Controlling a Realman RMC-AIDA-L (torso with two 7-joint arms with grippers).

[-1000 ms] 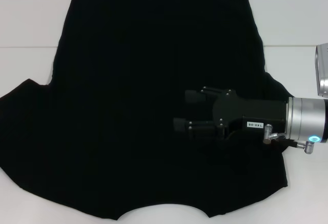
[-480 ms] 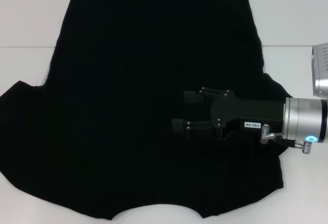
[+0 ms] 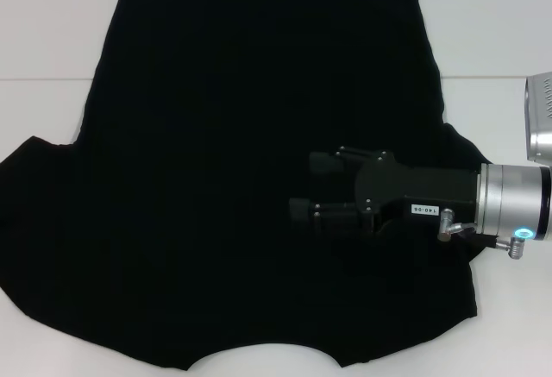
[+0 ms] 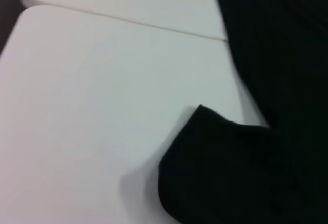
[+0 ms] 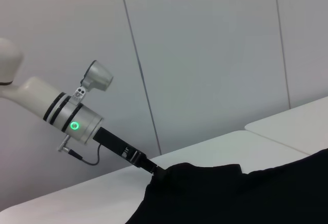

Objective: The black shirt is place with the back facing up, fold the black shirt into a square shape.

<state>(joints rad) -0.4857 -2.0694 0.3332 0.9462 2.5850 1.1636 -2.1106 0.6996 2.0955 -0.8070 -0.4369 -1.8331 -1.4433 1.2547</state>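
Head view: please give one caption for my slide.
Right gripper hovers open over the black shirt spread on the white table.

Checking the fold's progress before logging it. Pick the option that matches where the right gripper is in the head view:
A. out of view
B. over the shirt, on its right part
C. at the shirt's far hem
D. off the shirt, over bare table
B: the right gripper reaches in from the right edge and sits over the black shirt, with black cloth all around it, not the white table.

The left tool [image 5: 154,171] is at the black shirt's edge — fingers shut.
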